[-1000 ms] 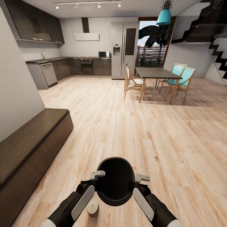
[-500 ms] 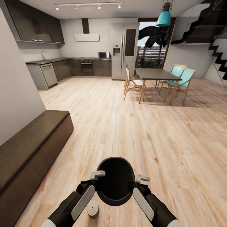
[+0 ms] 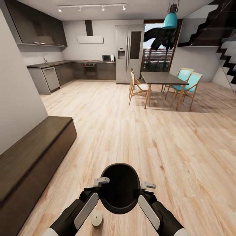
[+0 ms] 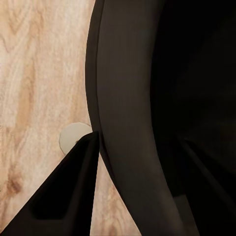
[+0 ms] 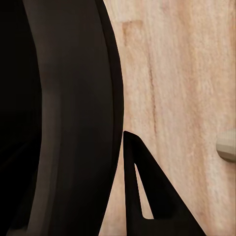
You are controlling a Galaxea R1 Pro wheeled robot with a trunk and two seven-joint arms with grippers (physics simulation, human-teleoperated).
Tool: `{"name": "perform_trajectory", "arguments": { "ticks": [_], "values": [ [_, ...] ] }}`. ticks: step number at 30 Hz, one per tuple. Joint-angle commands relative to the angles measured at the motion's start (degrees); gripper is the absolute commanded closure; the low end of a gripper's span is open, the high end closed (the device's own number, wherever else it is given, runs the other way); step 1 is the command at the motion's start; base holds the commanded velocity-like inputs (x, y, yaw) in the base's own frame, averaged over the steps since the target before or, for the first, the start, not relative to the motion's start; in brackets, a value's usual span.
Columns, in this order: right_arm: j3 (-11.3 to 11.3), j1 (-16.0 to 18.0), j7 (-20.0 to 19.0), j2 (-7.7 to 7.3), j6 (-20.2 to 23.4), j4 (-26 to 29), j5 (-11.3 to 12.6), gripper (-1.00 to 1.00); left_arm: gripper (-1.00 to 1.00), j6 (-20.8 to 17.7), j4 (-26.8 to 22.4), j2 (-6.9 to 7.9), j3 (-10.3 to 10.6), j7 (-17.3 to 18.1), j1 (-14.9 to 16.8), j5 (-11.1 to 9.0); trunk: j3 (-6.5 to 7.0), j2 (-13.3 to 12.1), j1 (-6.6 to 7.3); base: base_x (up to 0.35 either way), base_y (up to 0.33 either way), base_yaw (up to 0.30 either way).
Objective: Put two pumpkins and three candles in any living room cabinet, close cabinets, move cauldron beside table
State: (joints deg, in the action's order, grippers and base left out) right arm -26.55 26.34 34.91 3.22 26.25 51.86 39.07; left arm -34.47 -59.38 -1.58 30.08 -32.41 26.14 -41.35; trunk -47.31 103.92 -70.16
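I hold the black cauldron (image 3: 120, 188) above the wooden floor, its wide mouth facing up. My left gripper (image 3: 98, 193) is shut on its left rim and my right gripper (image 3: 141, 193) is shut on its right rim. In the left wrist view the cauldron wall (image 4: 128, 98) runs between the left gripper's (image 4: 132, 196) dark fingers (image 4: 73, 187). A pale candle (image 3: 97, 220) stands on the floor below my left forearm, also seen as the candle (image 4: 73, 140) beside the wall. The long dark brown cabinet (image 3: 29, 154) runs along the left wall with its fronts shut. The right wrist view shows the cauldron (image 5: 69, 98) and one finger (image 5: 142, 196).
A dining table (image 3: 162, 78) with wooden chairs (image 3: 137, 86) stands far ahead on the right. The kitchen counter (image 3: 65, 70) and fridge (image 3: 129, 52) line the back wall. A staircase (image 3: 226, 49) rises at the far right. A pale object (image 5: 227, 147) lies on the floor at the right wrist view's edge.
The whole picture has slid slightly downward, so the camera has tilted a little upward. The cauldron and both grippers keep the same place in the view.
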Motion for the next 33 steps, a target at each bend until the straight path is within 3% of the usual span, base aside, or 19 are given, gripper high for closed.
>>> {"name": "perform_trajectory", "arguments": {
  "ticks": [1,12,21,33],
  "values": [
    [0.0,0.1,0.5,-0.06,0.5,0.0,0.7,1.0,1.0,0.6,-0.9,0.0,0.4,-0.6,0.0,-1.4,0.14,-0.4,0.23,0.0,0.0,0.0],
    [0.0,0.1,0.5,-0.1,0.5,0.0,0.8,1.0,1.0,0.6,-1.0,0.0,0.4,-0.6,0.0,-1.4,2.12,-4.8,2.65,0.0,0.0,0.0],
    [0.0,0.1,0.5,-0.11,0.5,0.0,0.8,1.0,1.0,0.6,-2.0,0.12,0.5,-0.6,0.0,-1.5,2.12,-4.8,2.65,0.0,0.0,-0.014],
    [0.0,0.1,0.5,-0.1,0.5,0.0,0.8,1.0,1.0,0.5,-3.5,0.23,0.5,-0.6,0.0,-1.5,2.12,-4.8,2.65,0.0,0.0,-0.253]
  ]
}}
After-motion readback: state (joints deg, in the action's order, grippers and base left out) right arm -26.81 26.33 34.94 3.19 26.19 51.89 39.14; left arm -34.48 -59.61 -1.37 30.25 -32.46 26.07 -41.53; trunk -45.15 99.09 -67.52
